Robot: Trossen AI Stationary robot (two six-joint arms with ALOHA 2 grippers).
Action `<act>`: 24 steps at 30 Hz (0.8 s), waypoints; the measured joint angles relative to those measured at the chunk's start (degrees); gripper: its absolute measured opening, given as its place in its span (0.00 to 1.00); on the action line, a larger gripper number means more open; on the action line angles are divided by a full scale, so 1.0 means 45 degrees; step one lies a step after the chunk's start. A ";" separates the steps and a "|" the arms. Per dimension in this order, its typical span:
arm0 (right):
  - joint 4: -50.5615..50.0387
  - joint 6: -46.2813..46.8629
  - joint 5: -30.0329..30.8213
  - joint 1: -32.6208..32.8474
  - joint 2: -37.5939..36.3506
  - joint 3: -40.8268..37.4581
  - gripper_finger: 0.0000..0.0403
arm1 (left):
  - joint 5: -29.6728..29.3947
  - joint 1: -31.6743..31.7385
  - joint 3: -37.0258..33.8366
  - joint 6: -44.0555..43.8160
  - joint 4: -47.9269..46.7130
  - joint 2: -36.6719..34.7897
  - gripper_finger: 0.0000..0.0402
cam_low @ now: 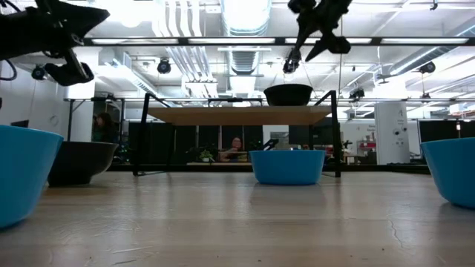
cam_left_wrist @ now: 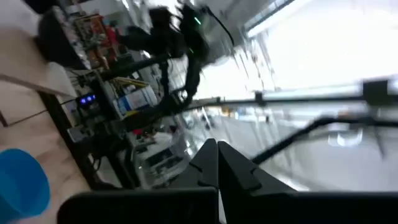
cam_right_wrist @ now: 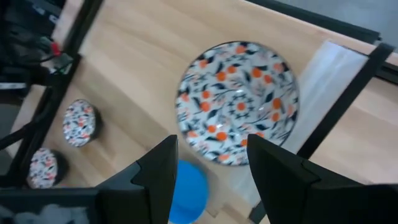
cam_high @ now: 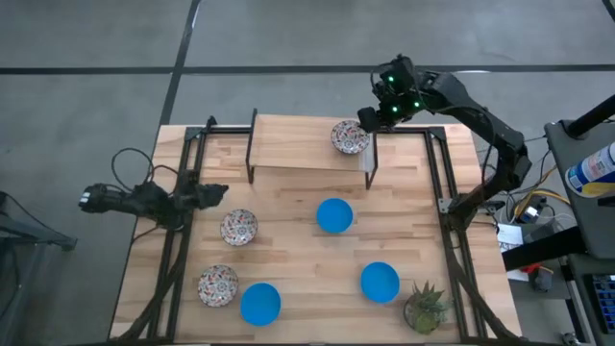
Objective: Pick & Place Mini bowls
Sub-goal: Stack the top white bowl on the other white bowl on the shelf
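One flowery bowl (cam_high: 350, 136) sits on shelf (cam_high: 288, 144). Right gripper (cam_high: 373, 113) above it, fingers spread, holding nothing. Left gripper (cam_high: 213, 193) waits, fingers pressed together. Five bowls left on table (cam_high: 298, 259).

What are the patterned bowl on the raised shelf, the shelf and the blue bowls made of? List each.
Patterned bowl: likely glazed ceramic; glossy white with printed red and dark flowers.
Shelf: pale wood board, visible grain, on dark, probably metal legs.
Blue bowls: uniform bright blue, smooth; plastic or glazed ceramic, the look leaves it open.
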 joint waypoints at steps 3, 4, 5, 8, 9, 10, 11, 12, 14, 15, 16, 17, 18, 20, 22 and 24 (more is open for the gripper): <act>0.0028 0.0197 0.0004 0.0345 -0.0304 0.0001 0.46 | -0.0596 0.0000 0.0000 -0.1050 -0.0012 0.0000 0.00; 0.0042 0.0207 0.0015 0.0435 -0.0377 0.0005 0.46 | -0.0590 0.0000 0.0000 -0.1071 -0.0054 0.0000 0.00; 0.0047 0.0225 0.0089 0.0532 -0.0455 0.0005 0.46 | -0.0590 -0.0003 0.0000 -0.1087 -0.0159 0.0000 0.00; 0.0048 0.0240 0.0556 0.0904 -0.0625 0.0005 0.46 | -0.0434 -0.0005 0.0066 -0.1387 -0.0745 0.0010 0.04; 0.0052 0.0237 0.0712 0.1012 -0.0656 0.0005 0.46 | -0.0432 -0.0005 0.0173 -0.1451 -0.1340 0.0046 0.06; 0.0049 0.0241 0.0765 0.1091 -0.0679 0.0005 0.46 | -0.0345 -0.0005 0.0365 -0.1481 -0.1864 0.0144 0.09; 0.0050 0.0237 0.0771 0.1178 -0.0679 0.0005 0.46 | -0.0209 -0.0005 0.0613 -0.1517 -0.2232 0.0237 0.12; 0.0052 0.0238 0.0776 0.1262 -0.0679 0.0005 0.46 | -0.0055 -0.0005 0.0876 -0.1596 -0.2611 0.0350 0.16; 0.0050 0.0237 0.0789 0.1404 -0.0679 0.0005 0.46 | 0.0111 -0.0005 0.1477 -0.1798 -0.3527 0.0615 0.24; 0.0047 0.0238 0.0810 0.1468 -0.0679 0.0005 0.46 | 0.0182 -0.0005 0.1785 -0.1893 -0.4044 0.0776 0.27; 0.0045 0.0239 0.0813 0.1511 -0.0679 0.0005 0.46 | 0.0197 -0.0005 0.2087 -0.1892 -0.4696 0.0967 0.30; 0.0051 0.0236 0.0815 0.1571 -0.0684 0.0005 0.46 | 0.0227 -0.0005 0.2426 -0.1774 -0.5403 0.1184 0.33; 0.0043 0.0236 0.0814 0.1609 -0.0682 0.0005 0.46 | 0.0311 -0.0005 0.2838 -0.1659 -0.6199 0.1433 0.36; 0.0047 0.0242 0.0814 0.1715 -0.0684 0.0005 0.46 | 0.0417 -0.0005 0.3681 -0.1518 -0.8034 0.1983 0.40; 0.0047 0.0367 0.0814 0.1814 -0.0684 0.0005 0.46 | 0.0661 -0.0005 0.4548 -0.1514 -0.9883 0.2698 0.42; 0.0047 0.0434 0.0814 0.1906 -0.0684 0.0005 0.46 | 0.0693 -0.0005 0.5494 -0.2009 -1.1856 0.3453 0.44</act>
